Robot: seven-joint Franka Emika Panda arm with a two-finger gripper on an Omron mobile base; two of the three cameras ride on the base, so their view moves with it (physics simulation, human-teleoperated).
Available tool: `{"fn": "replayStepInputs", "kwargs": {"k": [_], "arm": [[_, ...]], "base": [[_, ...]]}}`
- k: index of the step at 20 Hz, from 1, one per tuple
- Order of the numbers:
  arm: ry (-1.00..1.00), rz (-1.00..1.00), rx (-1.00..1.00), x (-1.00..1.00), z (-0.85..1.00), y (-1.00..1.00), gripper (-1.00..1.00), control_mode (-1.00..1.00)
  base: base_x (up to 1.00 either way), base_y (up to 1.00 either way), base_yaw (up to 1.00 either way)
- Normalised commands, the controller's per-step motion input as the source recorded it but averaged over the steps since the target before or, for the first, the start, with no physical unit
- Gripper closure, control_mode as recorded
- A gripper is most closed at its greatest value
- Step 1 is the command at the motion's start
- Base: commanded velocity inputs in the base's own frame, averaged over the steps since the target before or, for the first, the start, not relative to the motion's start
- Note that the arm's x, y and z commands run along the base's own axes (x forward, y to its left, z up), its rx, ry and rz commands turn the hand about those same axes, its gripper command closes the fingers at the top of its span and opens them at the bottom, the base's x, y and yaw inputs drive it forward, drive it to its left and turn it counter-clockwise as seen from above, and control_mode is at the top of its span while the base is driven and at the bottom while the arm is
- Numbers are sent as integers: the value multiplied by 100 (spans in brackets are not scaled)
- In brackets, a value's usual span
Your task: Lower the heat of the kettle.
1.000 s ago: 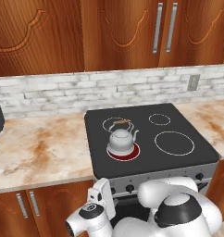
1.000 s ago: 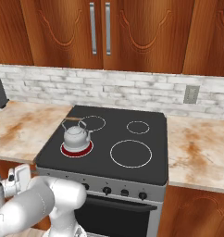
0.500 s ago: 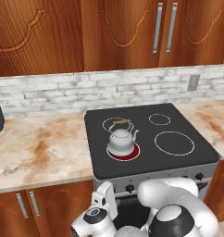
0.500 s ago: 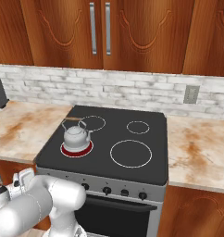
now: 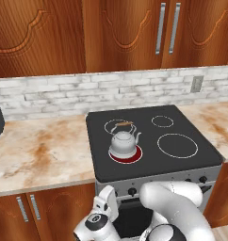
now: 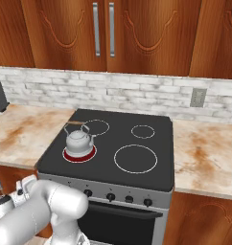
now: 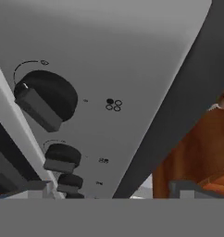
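I had the jaws spread, holding nothing, before the nearest knob [image 7: 45,99] on the stove's panel [image 7: 132,60]. The kettle [image 5: 123,142] sat above and beyond them on the glowing burner [image 5: 126,155]. Next, I judged: advance, pinch that knob, turn it down.
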Motion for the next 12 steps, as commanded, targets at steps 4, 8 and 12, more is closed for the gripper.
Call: {"fn": "replayStepInputs", "kwargs": {"k": [4, 8, 12], "arm": [[-9, 0, 0, 8, -22, 7, -100, -100], [-8, 0, 0, 3, -21, 14, -100, -100], [-3, 0, 1, 16, -8, 3, -100, -100]], "base": [[0, 0, 0], [0, 0, 0], [0, 0, 0]]}}
